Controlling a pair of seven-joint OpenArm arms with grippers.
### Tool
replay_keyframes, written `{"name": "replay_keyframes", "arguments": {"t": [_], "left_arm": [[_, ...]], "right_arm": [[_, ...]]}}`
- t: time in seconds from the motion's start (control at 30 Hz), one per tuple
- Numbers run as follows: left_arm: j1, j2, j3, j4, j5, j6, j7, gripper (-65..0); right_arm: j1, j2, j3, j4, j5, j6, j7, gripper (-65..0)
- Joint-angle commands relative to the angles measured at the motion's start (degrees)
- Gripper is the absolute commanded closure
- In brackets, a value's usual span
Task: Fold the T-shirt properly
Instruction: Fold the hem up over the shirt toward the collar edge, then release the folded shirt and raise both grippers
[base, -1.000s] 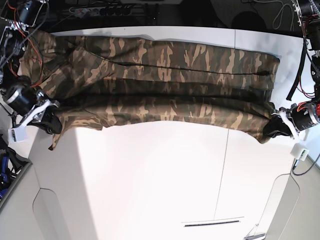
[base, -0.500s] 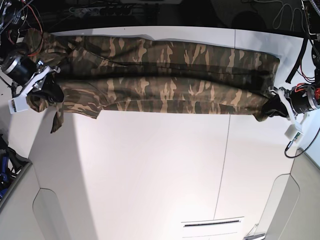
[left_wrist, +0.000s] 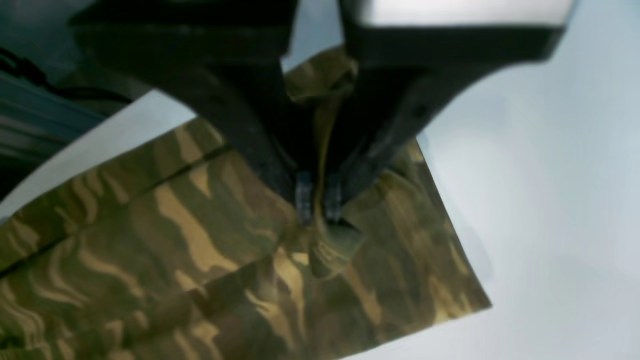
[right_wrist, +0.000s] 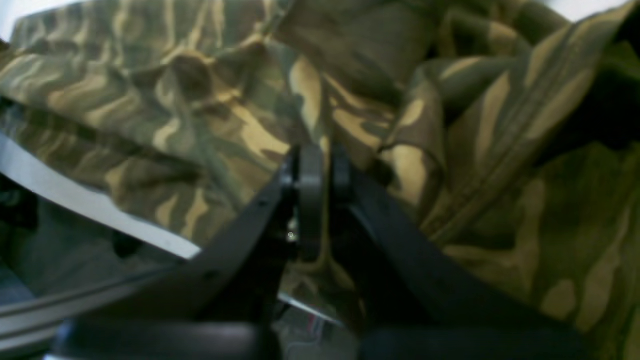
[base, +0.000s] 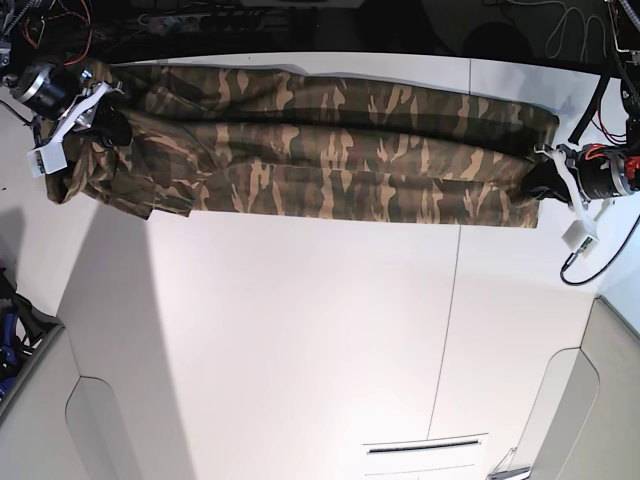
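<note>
While clamped tight on T-shirt (base: 330, 150) ends, left gripper (left_wrist: 318, 205) and right gripper (right_wrist: 315, 165) stretching it along table (base: 300, 330) far edge; risking slipped fabric, skewed fold.

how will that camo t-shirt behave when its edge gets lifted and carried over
Probably floppy: the T-shirt bunches into wrinkles around the left claw and the right claw. Likely light, since small pinches carry it. It may sag between the grips.
</note>
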Motion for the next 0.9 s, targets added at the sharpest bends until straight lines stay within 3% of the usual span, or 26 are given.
{"name": "replay_keyframes", "arguments": {"t": [0.0, 0.1, 0.17, 0.2, 0.27, 0.33, 0.37, 0.6, 0.87], "left_arm": [[-0.33, -1.38, -0.46, 0.87, -0.90, -0.30, -1.49, 0.0], [0.94, -1.25, -0.46, 0.87, -0.87, -0.30, -2.82, -0.3], [1.77, -1.09, -0.46, 0.87, -0.87, -0.30, -2.93, -9.5], [1.95, -1.09, -0.44, 0.83, -0.87, -0.30, -2.91, -15.1], [1.90, -1.11, -0.46, 0.83, -0.87, -0.30, -2.93, -24.1], [1.90, -1.11, -0.46, 0.83, -0.87, -0.30, -4.02, -26.0], [1.90, -1.11, -0.46, 0.83, -0.87, -0.30, -4.66, -26.0], [1.88, -1.11, -1.70, 0.83, -0.94, -0.30, -5.38, -26.0], [1.92, -1.11, -13.57, 0.83, -3.48, -0.30, -5.29, -26.0]], "right_arm": [[0.00, 0.66, 0.39, 0.87, 0.09, 0.00, 1.29, 0.0], [0.02, 0.66, 0.37, 0.35, -2.67, -0.02, 1.36, 0.0], [0.07, 0.68, 0.37, -0.55, -3.63, -0.07, 1.33, 0.0], [0.17, 0.68, 0.37, -1.20, -3.72, -0.09, 1.33, -4.4], [0.28, 0.68, 0.37, -2.45, -3.82, -0.44, 1.84, -24.1], [0.31, 0.70, 0.39, -2.69, -3.80, -0.44, 1.92, -36.9], [0.33, 0.72, 0.39, -2.58, -3.67, -0.44, 1.90, -39.4], [0.33, 0.68, 4.63, 2.62, -0.76, -0.44, 1.07, -39.5], [0.28, 0.63, 15.58, 8.52, -0.79, -0.46, 0.79, -39.4]]}}
